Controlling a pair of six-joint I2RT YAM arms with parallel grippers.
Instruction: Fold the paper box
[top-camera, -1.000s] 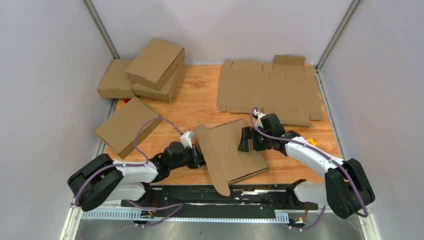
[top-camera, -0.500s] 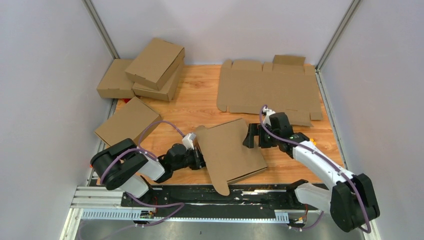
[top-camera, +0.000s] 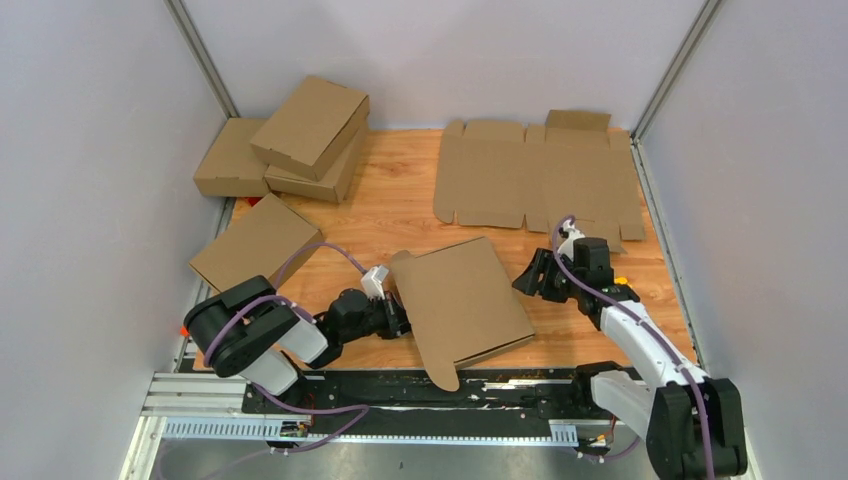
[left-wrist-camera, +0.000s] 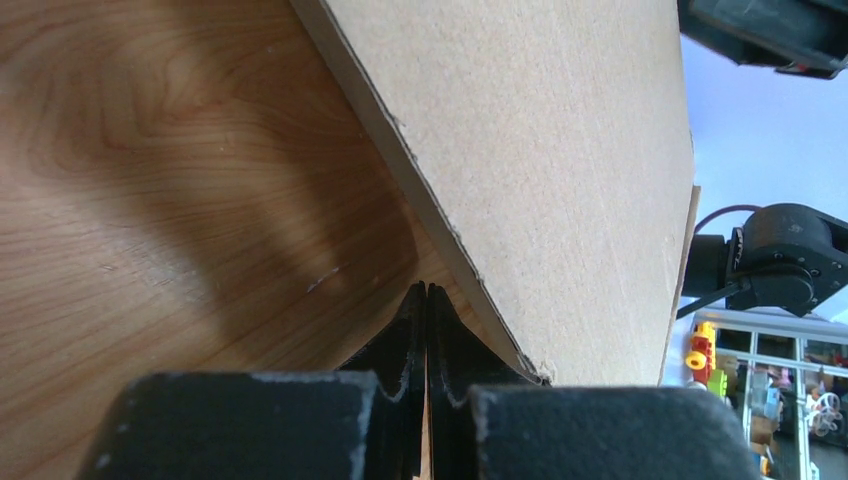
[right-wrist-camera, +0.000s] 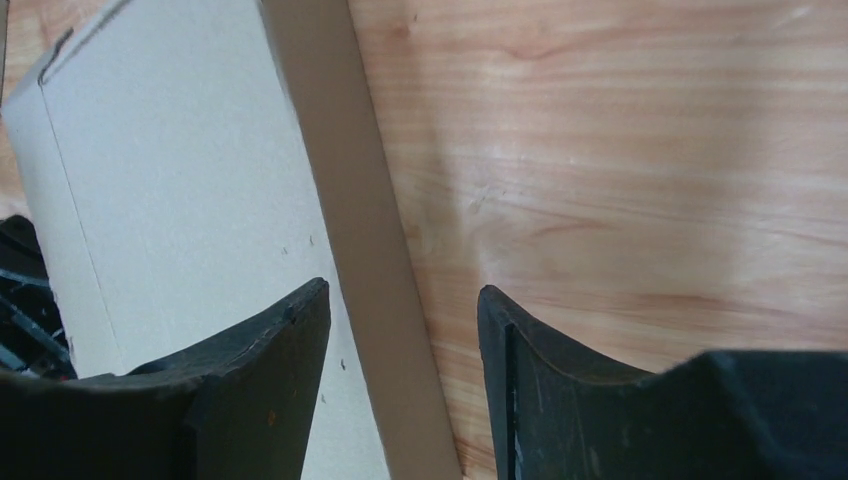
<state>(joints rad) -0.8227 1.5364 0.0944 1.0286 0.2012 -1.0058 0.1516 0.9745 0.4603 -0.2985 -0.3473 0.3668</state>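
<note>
The paper box (top-camera: 462, 298) lies folded near the table's front, its lid down and a long flap hanging off the front-left corner. My left gripper (top-camera: 398, 318) is shut, with its tips against the box's left edge. In the left wrist view the fingers (left-wrist-camera: 427, 292) meet under the slanting edge of the paper box (left-wrist-camera: 560, 160). My right gripper (top-camera: 528, 283) is open just off the box's right edge, holding nothing. In the right wrist view its jaws (right-wrist-camera: 405, 290) stand either side of the side wall of the paper box (right-wrist-camera: 370, 250) without touching it.
A flat, unfolded cardboard blank (top-camera: 540, 185) lies at the back right. Two folded boxes (top-camera: 300, 140) are stacked at the back left, and another folded box (top-camera: 255, 252) overhangs the left edge. A small yellow object (top-camera: 622, 282) sits by the right arm.
My right gripper drew back to the right off the box top and its jaws narrowed. The lid stayed down. The left gripper stayed shut at the left edge.
</note>
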